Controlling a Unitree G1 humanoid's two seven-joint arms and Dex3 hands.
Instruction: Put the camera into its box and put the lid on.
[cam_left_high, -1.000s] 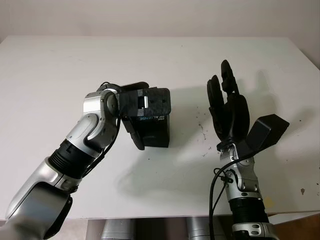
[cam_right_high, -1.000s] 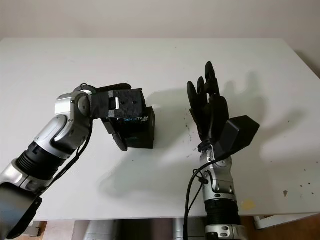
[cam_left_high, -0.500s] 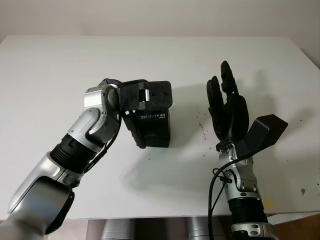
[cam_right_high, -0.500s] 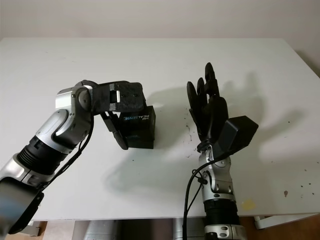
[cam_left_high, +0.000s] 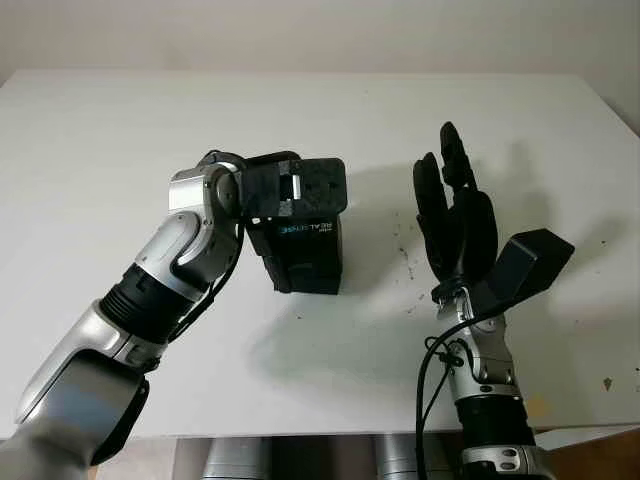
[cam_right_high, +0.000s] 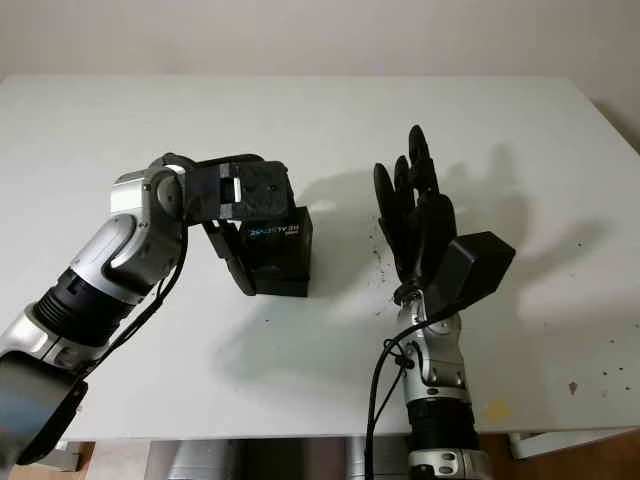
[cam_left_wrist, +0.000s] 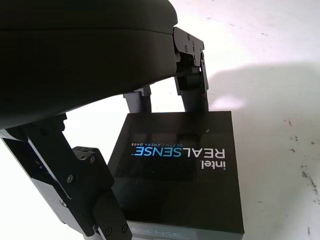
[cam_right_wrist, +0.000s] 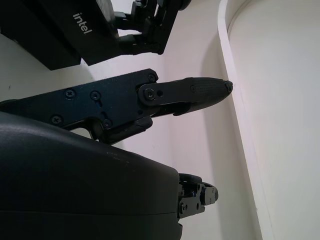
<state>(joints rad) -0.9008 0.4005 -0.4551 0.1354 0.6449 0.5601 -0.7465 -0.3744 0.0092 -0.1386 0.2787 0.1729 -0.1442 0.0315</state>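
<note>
Sitting on the white bench (cam_left_high: 120, 130) roughly mid-table is the black Intel RealSense box (cam_left_high: 306, 250), lid already on going by the printed top face in the left wrist view. No camera loose anywhere, so it's presumably inside, though that can't be confirmed from here.

The left hand (cam_left_high: 290, 205) is right over the box, with its fingers (cam_left_wrist: 192, 75) hanging down around the sides: a pair on the far edge and one on the near edge. They're clamped around the box rather than spread. The tips touch the sides, so it reads as still gripping.

Compared with a second ago, the left wrist has rolled and the hand has shifted a bit further over the box, and the box itself looks nudged or squared up slightly, with the label now facing more upward. That looks like a last press or alignment of the lid, so the job seems basically done and the sensible next move would be letting go and lifting off without dragging the lid along.

The right hand (cam_left_high: 455, 220) is parked well to the right of the box, raised above the bench, open, fingers pointing away from the robot.
</note>
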